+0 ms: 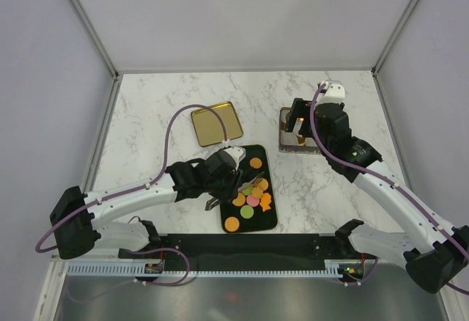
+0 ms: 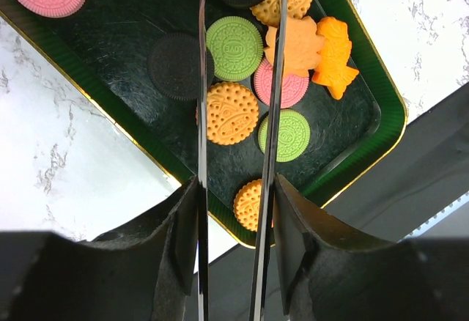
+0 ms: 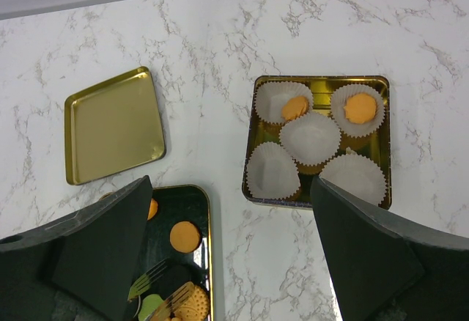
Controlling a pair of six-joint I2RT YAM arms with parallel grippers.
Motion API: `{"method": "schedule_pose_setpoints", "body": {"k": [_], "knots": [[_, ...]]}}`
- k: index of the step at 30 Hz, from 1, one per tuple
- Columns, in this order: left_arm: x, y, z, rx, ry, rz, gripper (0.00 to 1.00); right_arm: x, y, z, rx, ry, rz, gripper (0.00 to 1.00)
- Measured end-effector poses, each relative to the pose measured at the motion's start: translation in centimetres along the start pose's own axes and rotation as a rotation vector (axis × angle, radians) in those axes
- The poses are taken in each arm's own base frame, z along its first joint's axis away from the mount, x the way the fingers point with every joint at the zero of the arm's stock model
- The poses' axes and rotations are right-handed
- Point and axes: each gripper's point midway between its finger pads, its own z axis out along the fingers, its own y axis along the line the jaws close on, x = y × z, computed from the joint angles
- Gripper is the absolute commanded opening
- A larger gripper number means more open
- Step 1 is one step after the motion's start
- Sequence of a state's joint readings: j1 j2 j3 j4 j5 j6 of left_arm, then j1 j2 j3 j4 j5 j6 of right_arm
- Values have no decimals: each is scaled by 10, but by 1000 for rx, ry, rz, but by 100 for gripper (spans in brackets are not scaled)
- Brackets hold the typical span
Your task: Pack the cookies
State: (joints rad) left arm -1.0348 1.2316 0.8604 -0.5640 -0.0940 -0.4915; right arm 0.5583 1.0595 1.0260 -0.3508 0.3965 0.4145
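Slippage is the main risk: the left gripper (image 2: 236,196), clamped on thin tongs (image 2: 201,79), sets their blades either side of a black cookie (image 2: 231,113) lying flat on the near tray (image 2: 132,13), tight among other cookies (image 2: 234,48); an uneven squeeze could flick it away. Farther right, the right gripper (image 3: 231,189) hangs wide open, empty, over the tin (image 3: 322,79), possibly blocking the drop into its cups (image 3: 310,136).

A lab test cell: plain white panels (image 1: 242,13) enclose a marble-patterned tabletop (image 1: 146,108).
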Motion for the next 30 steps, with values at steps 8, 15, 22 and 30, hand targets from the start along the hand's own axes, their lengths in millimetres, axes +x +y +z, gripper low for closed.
{"method": "schedule_pose_setpoints", "body": {"k": [8,15,22,30], "knots": [[-1,1,-1,-4,-2,-2,45,0,0,0,0,0,0,98],[-16,-2,-13,-8,-41,-5,44,0,0,0,0,1,-1,98],[-36,-7,-25,-2,-95,-11,43,0,0,0,1,0,-1,98],[-95,-23,-18,-18,-197,4,43,-3,-2,-2,5,-10,3,98]]}}
